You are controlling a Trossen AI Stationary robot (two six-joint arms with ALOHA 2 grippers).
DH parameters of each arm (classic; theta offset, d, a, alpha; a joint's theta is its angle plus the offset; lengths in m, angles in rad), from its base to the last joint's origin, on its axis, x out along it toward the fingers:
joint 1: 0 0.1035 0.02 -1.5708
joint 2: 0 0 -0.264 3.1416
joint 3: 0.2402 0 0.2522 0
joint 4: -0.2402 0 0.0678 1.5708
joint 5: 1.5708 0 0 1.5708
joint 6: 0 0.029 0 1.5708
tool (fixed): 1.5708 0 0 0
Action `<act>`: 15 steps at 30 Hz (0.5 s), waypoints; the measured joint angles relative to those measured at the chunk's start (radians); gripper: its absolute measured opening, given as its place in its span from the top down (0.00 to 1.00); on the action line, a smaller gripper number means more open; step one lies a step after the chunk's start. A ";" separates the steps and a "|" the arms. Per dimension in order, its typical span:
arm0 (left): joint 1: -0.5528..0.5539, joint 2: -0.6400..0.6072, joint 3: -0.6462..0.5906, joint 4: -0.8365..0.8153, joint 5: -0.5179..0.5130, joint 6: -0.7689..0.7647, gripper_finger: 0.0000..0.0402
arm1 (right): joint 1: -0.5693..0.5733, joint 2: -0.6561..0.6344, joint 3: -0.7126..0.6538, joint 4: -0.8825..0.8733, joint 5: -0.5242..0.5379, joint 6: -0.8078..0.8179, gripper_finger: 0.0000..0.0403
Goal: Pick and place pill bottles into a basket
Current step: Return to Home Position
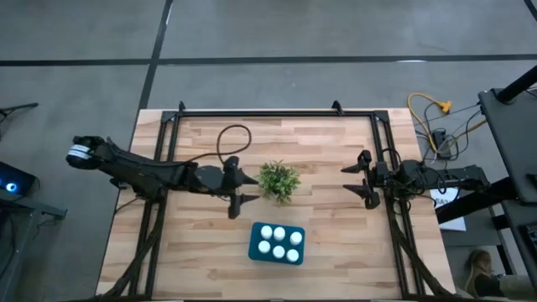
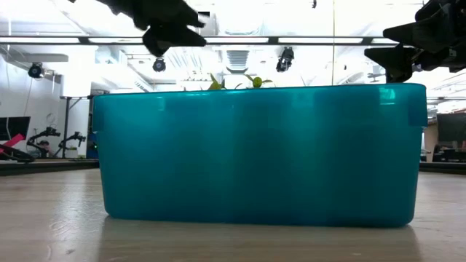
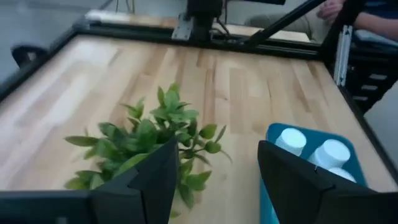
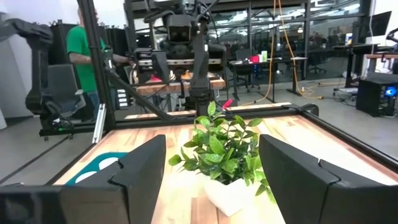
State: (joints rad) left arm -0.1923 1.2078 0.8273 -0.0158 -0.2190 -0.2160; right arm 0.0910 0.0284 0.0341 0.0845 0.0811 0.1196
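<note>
The teal basket (image 1: 276, 243) stands near the table's front middle with several white pill bottles (image 1: 278, 242) upright inside it; three of their caps (image 3: 290, 140) show in the left wrist view. My left gripper (image 1: 252, 190) hovers open just left of the green plant (image 1: 278, 180) and behind the basket, with nothing between its fingers. My right gripper (image 1: 349, 182) waits open at the table's right, pointing level at the plant (image 4: 227, 155). In the low view the basket's wall (image 2: 255, 153) fills the picture and hides the bottles.
The small leafy plant in a white pot (image 4: 227, 193) stands at the table's middle, between the two grippers. A black frame rail (image 1: 277, 113) runs along the far edge. A person in green (image 4: 78, 50) stands beyond the table. Bare wood (image 1: 193, 252) lies left of the basket.
</note>
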 joint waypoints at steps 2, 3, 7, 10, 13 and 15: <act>0.010 -0.038 -0.047 0.048 0.022 0.050 0.49 | 0.000 0.000 0.000 0.000 -0.002 0.000 0.38; 0.015 -0.056 -0.068 0.077 0.044 0.071 0.49 | 0.000 0.000 0.000 0.000 -0.001 0.000 0.38; 0.031 -0.119 -0.154 0.153 0.130 0.128 0.49 | 0.000 0.000 0.000 0.000 -0.002 0.000 0.37; 0.042 -0.164 -0.219 0.177 0.140 0.147 0.49 | 0.000 0.000 0.000 0.000 -0.002 0.000 0.36; 0.048 -0.194 -0.268 0.217 0.139 0.149 0.49 | 0.000 0.000 0.000 0.000 -0.002 0.000 0.37; 0.054 -0.208 -0.290 0.237 0.145 0.157 0.49 | 0.000 0.000 0.000 0.000 -0.002 0.000 0.37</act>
State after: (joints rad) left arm -0.1386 0.9998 0.5375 0.2216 -0.0745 -0.0587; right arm 0.0914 0.0284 0.0341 0.0845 0.0792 0.1194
